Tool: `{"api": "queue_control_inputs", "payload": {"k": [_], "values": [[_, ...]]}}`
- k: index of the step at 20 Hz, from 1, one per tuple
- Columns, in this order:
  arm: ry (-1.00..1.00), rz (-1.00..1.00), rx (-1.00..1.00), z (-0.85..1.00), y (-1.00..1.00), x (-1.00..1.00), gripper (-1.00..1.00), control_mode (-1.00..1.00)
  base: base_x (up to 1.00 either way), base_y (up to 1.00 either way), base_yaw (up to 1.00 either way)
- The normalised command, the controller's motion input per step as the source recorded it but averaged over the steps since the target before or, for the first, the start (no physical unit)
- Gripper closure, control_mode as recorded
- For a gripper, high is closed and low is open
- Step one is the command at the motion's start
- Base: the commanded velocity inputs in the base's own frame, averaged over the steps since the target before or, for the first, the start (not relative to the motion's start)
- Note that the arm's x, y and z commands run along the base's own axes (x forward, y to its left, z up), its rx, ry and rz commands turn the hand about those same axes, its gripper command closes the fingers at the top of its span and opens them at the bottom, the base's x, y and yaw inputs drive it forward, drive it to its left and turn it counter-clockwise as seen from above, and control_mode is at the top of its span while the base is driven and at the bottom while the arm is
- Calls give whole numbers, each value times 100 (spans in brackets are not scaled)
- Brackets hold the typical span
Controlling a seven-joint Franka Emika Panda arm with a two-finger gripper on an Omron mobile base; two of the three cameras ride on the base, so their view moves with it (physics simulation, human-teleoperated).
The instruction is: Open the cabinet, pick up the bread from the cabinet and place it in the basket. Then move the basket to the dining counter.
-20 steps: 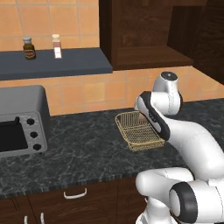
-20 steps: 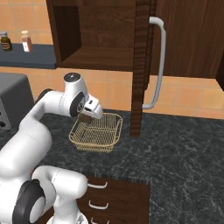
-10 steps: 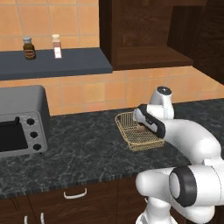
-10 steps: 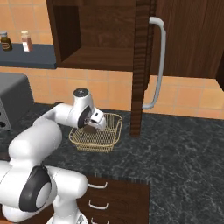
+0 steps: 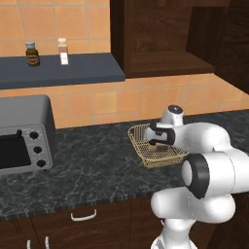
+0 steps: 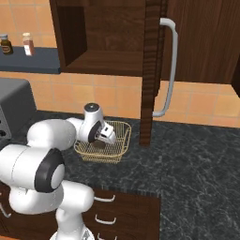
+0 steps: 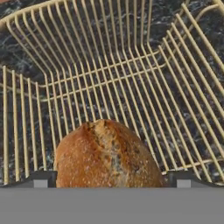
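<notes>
There are two small jars [image 5: 32, 52] on the shelf [image 5: 73, 70] (one dark, one pale [image 5: 62, 51]), one toaster oven [image 5: 22, 133], one wire basket [image 6: 105, 145] holding one bun [image 7: 107, 155], one wall cabinet [image 6: 117, 37] with one bar handle [image 6: 169, 65].

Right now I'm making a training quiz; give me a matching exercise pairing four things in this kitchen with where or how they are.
1. small round brown bread
2. dark brown wooden cabinet
3. grey toaster oven
4. two spice jars

A. on the dark wall shelf
B. door open
C. on the black worktop, left of the basket
D. in the golden wire basket

1-D, 2-B, 3-C, 4-A
</notes>
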Motion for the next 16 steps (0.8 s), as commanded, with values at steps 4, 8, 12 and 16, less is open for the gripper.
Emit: {"api": "queue_control_inputs", "payload": {"k": [4,8,12,16], "values": [[-1,3,0,-39,4,42,-100,-100,0,0,0],[-3,3,0,-23,0,46,-100,-100,0,0,0],[-7,1,0,-2,0,21,-100,-100,0,0,0],[0,0,0,5,0,-20,-100,-100,0,0,0]]}}
